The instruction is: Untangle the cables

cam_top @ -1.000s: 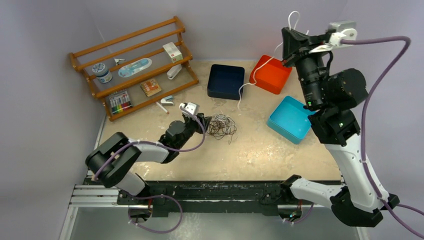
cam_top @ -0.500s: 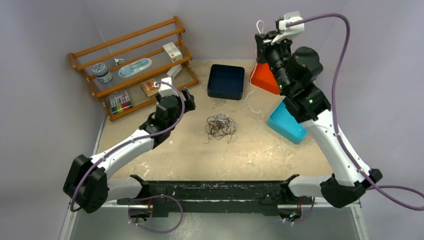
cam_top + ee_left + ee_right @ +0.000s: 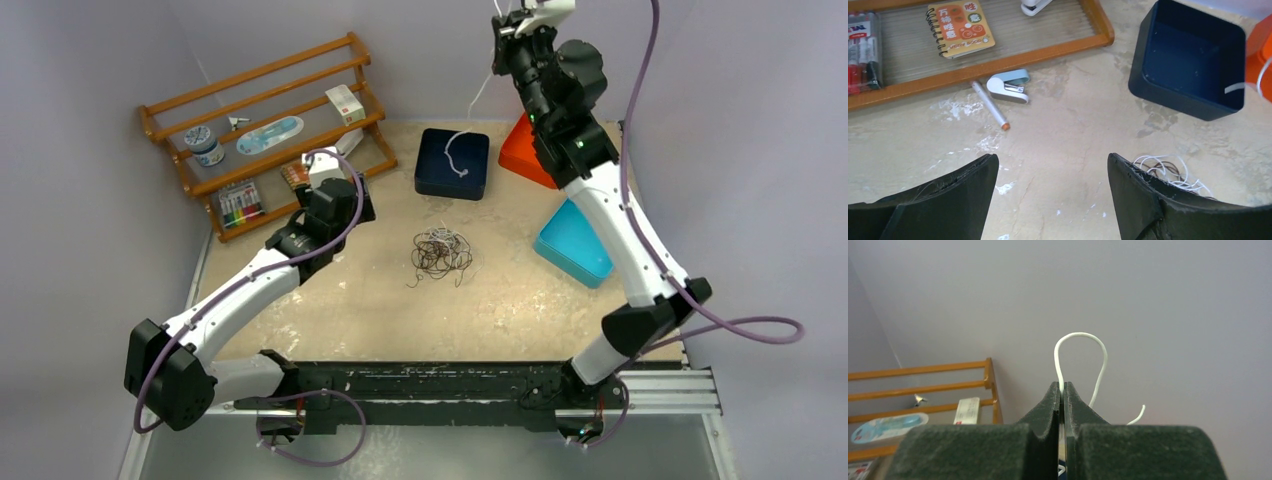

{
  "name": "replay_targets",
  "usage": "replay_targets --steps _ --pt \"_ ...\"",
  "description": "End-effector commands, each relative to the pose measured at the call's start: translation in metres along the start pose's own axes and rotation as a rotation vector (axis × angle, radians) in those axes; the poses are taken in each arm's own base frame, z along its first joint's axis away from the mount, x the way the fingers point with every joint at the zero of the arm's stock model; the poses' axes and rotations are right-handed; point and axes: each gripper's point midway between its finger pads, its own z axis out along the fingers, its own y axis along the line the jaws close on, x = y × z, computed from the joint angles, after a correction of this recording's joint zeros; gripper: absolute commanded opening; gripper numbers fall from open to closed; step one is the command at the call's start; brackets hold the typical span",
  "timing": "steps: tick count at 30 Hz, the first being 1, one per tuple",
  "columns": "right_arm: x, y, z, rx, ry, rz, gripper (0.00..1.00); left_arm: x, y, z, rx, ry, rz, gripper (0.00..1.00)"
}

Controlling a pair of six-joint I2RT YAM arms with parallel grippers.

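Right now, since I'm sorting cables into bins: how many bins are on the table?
3: navy bin at back centre; orange bin just right of it, partly covered; teal bin nearer, on the right.

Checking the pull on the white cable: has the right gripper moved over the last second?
Yes. The right gripper, shut on the white cable, went left, from over the orange bin to beyond its left edge.

The left pincer (image 3: 1053, 200) gapes above sandy tabletop (image 3: 1063, 125), cable tangle (image 3: 1168, 172) beside its right finger.
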Motion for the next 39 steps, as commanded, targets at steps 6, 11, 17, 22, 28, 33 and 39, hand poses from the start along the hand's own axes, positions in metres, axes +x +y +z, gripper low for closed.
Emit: replay_targets --steps 6,11,17,22,28,33,39 --pt "-0.011 -0.003 0.064 -0.086 -0.125 -0.023 0.0 -0.027 0.003 -0.014 -0.004 -0.038 0.05 0.79" --pt "0.043 0.0 0.087 -0.148 -0.033 0.018 0.0 -0.025 0.005 -0.014 -0.006 -0.029 0.056 0.79" --pt "0.109 0.002 0.094 -0.188 0.091 0.042 0.0 -0.022 0.005 -0.016 0.001 -0.021 0.064 0.79" --pt "0.145 0.001 0.087 -0.202 0.174 0.072 0.0 -0.023 0.005 -0.018 0.008 -0.009 0.1 0.79" --pt "0.19 -0.005 0.078 -0.208 0.28 0.162 0.0 -0.01 -0.003 -0.014 0.055 0.037 0.131 0.79" --pt "0.238 0.0 0.073 -0.236 0.384 0.17 0.0 -0.002 -0.007 -0.012 0.08 0.062 0.138 0.78" --pt "0.298 0.017 0.066 -0.336 0.523 0.183 0.0 0.001 -0.005 -0.012 0.075 0.069 0.148 0.78"
